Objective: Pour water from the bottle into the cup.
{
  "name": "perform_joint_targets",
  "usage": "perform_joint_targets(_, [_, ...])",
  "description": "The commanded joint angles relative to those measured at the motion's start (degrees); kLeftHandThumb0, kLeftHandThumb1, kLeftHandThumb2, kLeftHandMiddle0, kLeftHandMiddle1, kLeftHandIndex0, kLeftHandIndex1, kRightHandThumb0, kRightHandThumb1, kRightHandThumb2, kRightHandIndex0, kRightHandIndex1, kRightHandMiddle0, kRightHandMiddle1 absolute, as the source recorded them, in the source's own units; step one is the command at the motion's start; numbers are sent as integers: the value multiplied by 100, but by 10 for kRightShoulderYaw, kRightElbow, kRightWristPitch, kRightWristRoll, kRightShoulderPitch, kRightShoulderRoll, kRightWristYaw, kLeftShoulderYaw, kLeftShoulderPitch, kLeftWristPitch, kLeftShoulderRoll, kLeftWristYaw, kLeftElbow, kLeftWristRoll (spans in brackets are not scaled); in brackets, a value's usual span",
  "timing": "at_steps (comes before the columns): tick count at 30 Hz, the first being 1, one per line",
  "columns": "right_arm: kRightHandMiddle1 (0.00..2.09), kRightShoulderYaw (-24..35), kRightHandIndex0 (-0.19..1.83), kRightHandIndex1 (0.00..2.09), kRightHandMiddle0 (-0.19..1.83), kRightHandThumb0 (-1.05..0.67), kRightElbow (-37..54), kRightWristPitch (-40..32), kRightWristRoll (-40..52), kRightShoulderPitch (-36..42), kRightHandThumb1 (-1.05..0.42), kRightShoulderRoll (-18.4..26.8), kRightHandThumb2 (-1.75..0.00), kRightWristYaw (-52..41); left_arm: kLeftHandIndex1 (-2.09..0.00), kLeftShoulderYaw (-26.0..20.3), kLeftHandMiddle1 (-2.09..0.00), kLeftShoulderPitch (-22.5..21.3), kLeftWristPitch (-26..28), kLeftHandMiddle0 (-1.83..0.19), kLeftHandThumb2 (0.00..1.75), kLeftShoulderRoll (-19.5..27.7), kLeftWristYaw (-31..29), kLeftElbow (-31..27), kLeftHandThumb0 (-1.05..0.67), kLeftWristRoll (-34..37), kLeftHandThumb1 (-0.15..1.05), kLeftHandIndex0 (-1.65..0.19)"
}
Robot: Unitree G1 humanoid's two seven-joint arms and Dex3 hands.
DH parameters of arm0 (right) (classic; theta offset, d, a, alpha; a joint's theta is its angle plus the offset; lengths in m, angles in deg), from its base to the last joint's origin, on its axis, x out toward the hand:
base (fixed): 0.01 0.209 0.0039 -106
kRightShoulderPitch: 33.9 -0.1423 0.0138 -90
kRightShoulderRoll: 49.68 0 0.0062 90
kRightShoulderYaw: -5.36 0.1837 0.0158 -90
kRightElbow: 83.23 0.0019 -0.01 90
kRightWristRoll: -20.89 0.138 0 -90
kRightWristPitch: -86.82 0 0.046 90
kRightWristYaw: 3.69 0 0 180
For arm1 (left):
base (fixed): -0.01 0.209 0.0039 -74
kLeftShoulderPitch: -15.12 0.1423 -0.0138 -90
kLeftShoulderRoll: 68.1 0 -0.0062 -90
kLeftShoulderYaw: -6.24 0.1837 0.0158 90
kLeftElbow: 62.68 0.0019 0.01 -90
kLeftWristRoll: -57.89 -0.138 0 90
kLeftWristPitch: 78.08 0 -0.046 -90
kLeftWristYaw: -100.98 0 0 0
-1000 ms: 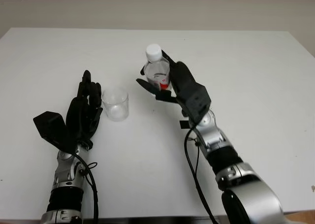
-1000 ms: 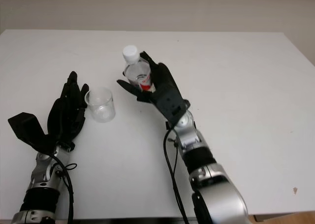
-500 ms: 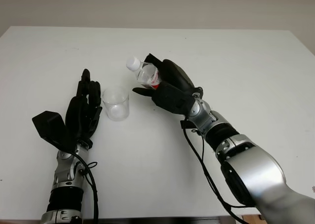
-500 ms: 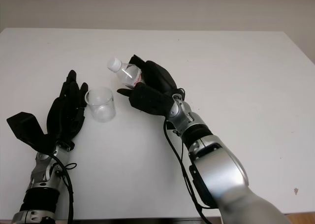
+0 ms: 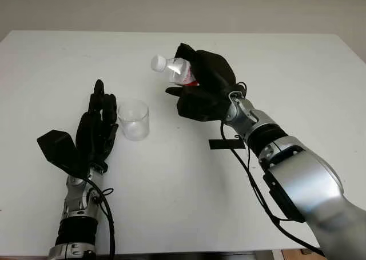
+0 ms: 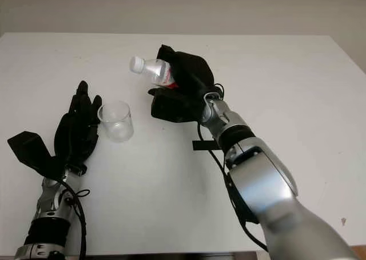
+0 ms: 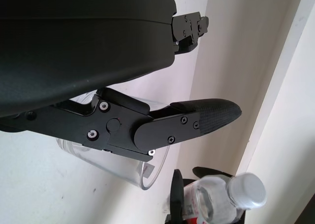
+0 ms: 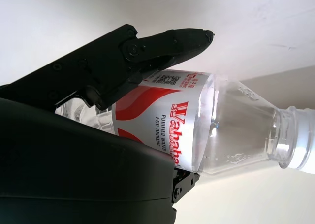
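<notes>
The right hand [image 5: 203,91] is up off the white table [image 5: 297,66], fingers wrapped tight round the body of a clear plastic bottle [image 5: 177,70] with a red and white label. The bottle is tipped well over, close to lying level: its long axis runs across the table from the hand toward the robot's left, and the white cap [image 5: 158,62] points that way, slightly away from the robot. The cap is on. From the right wrist view the fingers [image 8: 147,51] close over the label [image 8: 167,115], with the clear shoulder and neck sticking out past them.

The cup [image 5: 134,120], a clear tumbler, stands upright on the table, nearer the robot than the bottle's cap and a little to the left of it, so the cap is held in the air beyond the cup and not over its mouth.

The left hand [image 5: 97,131] is open and holds nothing, just beside the cup on its left; I cannot tell whether the fingers touch the glass.

A small black strip [image 5: 227,144] lies on the table under the right forearm.
</notes>
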Motion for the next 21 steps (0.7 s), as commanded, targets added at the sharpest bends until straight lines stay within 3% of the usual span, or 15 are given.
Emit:
perform_joint_targets(1, [209, -15, 104, 209, 73, -50, -4, -10, -15, -25, -105, 1, -36, 23, -5, 1, -5, -3, -4, 12, 60, -4, 3, 9, -70, -3, 105, 15])
perform_joint_targets(10, [209, -74, 126, 209, 71, -46, -11, -54, -66, -45, -105, -18, -33, 54, -5, 2, -5, -1, -11, 12, 61, -15, 10, 12, -69, -3, 105, 15])
perform_joint_targets(21, [209, -111, 122, 209, 61, -45, -17, -60, -90, -63, -105, -25, -31, 35, -4, -1, -5, -2, -27, 14, 63, -24, 5, 25, -67, 4, 105, 17])
